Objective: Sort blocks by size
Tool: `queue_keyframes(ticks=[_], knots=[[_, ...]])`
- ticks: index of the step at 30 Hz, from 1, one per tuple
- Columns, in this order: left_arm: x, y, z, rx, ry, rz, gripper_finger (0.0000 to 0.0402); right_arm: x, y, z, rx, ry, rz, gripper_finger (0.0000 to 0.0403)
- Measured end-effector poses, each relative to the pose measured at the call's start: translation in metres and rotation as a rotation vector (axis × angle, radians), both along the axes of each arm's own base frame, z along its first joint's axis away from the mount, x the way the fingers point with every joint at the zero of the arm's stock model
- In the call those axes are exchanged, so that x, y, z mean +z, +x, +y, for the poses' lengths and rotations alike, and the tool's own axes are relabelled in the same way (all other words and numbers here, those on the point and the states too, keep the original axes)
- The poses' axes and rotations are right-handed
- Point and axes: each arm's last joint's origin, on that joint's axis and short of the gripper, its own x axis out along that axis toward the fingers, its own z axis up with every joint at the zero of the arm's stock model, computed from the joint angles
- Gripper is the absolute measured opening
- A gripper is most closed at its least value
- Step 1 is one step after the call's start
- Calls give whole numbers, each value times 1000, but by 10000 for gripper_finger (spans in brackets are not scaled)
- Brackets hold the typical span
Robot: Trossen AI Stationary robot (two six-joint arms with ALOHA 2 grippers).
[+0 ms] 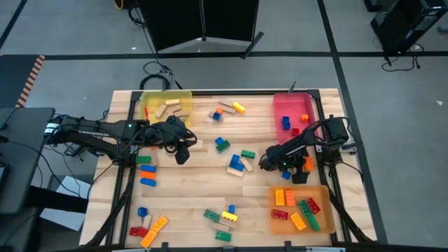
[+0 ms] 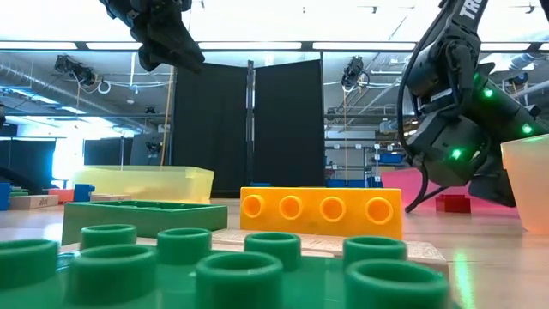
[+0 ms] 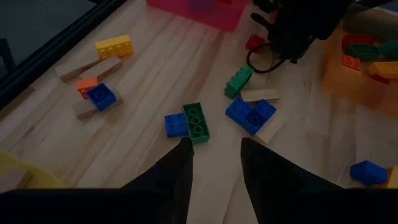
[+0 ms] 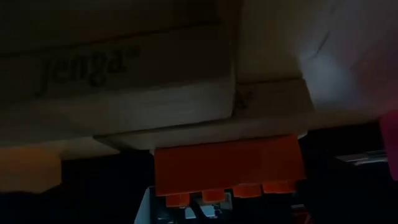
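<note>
Studded bricks and tan wooden blocks lie scattered on the wooden table [image 1: 189, 196]. My left gripper [image 3: 214, 152] hangs open above the table, to the left of a blue and green brick pair [image 3: 189, 121], with nothing between its fingers. It also shows in the high view as my left gripper [image 1: 183, 155]. My right gripper [image 1: 302, 173] is low at the table's right, mostly hidden under its own arm. Its wrist view is filled by a printed wooden block [image 4: 118, 68] and an orange brick [image 4: 227, 165]. Its fingers do not show there. My right gripper stands very close to the wooden blocks and the orange brick [image 4: 227, 165]. Its fingers are hidden, so I cannot tell whether it touches them.
A yellow tray [image 1: 168, 105] with wooden blocks stands at the far left. A red tray [image 1: 292, 112] stands at the far right, and an orange tray [image 1: 297, 208] with several bricks at the near right. More bricks [image 1: 148, 225] lie near the front edge.
</note>
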Motion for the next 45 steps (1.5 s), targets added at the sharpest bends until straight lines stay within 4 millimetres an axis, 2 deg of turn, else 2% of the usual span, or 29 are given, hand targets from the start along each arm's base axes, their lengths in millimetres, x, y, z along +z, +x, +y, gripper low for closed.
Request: queue_keyframes(ticks=[9, 16, 20, 24, 27, 34, 39, 42, 45], knots=[[0, 0, 0, 0, 1, 0, 141, 2, -2, 0, -5, 3, 24, 320], [0, 0, 0, -1, 1, 0, 141, 7, -5, 0, -6, -3, 75, 319], [0, 0, 0, -1, 2, 1, 141, 19, -4, 0, -19, -20, 50, 331], [0, 0, 0, -3, 4, 2, 141, 44, 2, 0, -56, -66, -75, 327], [0, 0, 0, -4, 5, 2, 141, 70, 7, 1, -153, -94, -204, 321], [0, 0, 0, -6, 7, 2, 141, 144, 5, 7, -511, -203, -514, 333], [0, 0, 0, -6, 8, 2, 141, 188, -1, 19, -768, -264, -690, 322], [0, 0, 0, -6, 8, 2, 141, 204, -1, 34, -893, -270, -768, 321], [0, 0, 0, -6, 9, 3, 141, 206, 3, 57, -981, -249, -805, 326]])
